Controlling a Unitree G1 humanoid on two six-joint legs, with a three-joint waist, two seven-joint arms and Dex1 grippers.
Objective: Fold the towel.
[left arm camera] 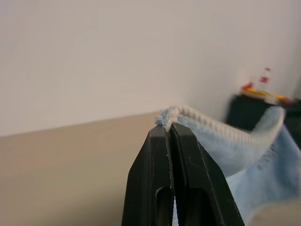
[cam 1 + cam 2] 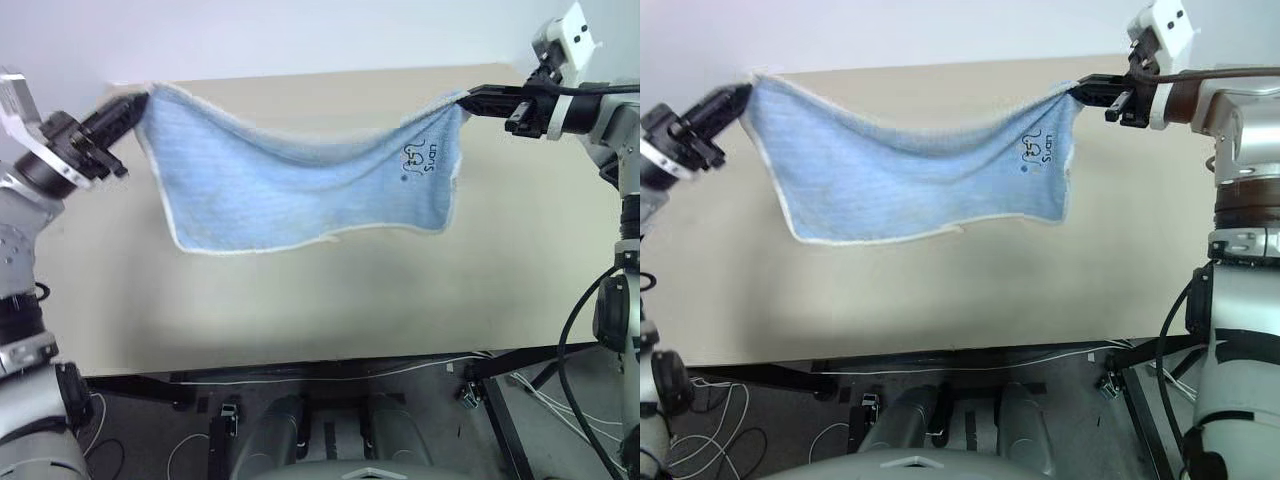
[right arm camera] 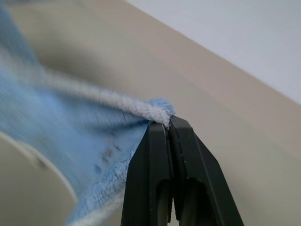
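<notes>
Claws clamped on hanging towel corners

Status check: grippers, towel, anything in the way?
Left gripper and right gripper each shut on a top corner. Towel hangs spread above the table, unfolded. Nothing in the way.

The towel is carrying a small dark printed logo near its corner on the robot's right: a little outlined figure with a short word beside it, running sideways. The letters read "Suan". No other text or number is showing legibly.
</notes>
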